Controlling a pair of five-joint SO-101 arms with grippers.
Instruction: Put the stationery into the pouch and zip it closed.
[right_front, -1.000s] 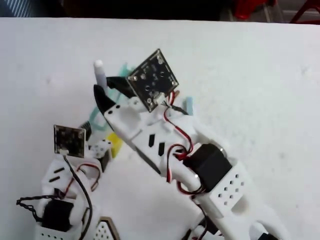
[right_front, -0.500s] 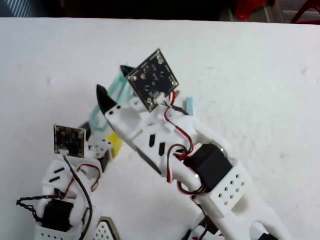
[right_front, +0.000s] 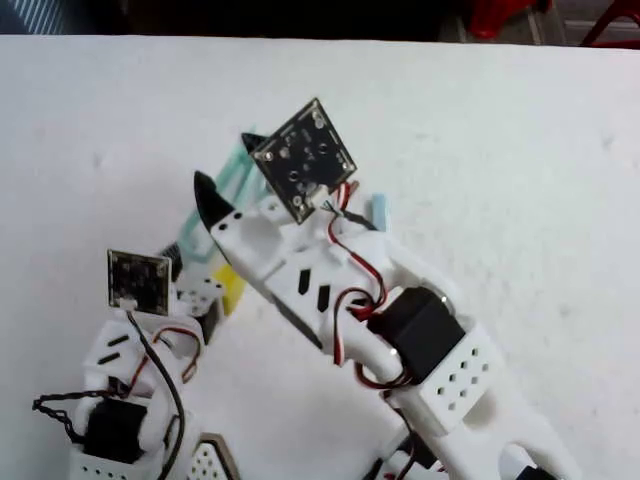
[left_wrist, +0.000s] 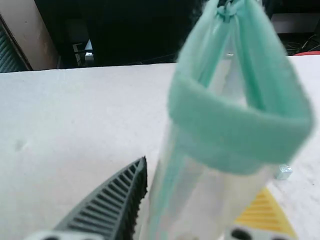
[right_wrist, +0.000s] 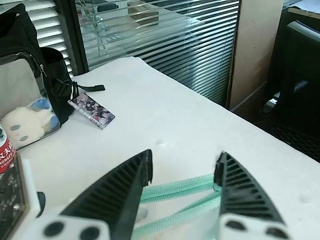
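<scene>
A clear pouch with teal zipper edging (right_front: 210, 215) stands mouth-up on the white table, with a yellow item (right_front: 232, 285) at its base. In the left wrist view the pouch (left_wrist: 235, 125) rises right in front of my left gripper (left_wrist: 175, 220), which is shut on its lower side, one black finger (left_wrist: 117, 205) beside it. My right gripper (right_front: 228, 168) hangs open over the pouch mouth. Its own view shows the right gripper (right_wrist: 184, 162) astride the teal zipper strips (right_wrist: 180, 192) with nothing held.
A small pale blue piece (right_front: 378, 212) lies on the table just beyond the right arm. A black bag (right_wrist: 55, 75), a plush toy (right_wrist: 25, 125) and a card (right_wrist: 92, 107) sit at the far side. The table's far edge (right_front: 400, 38) meets a dark background.
A second ago my right gripper held a white stick upright over the pouch. The stick is now gone from the fingers, which have spread wider.
</scene>
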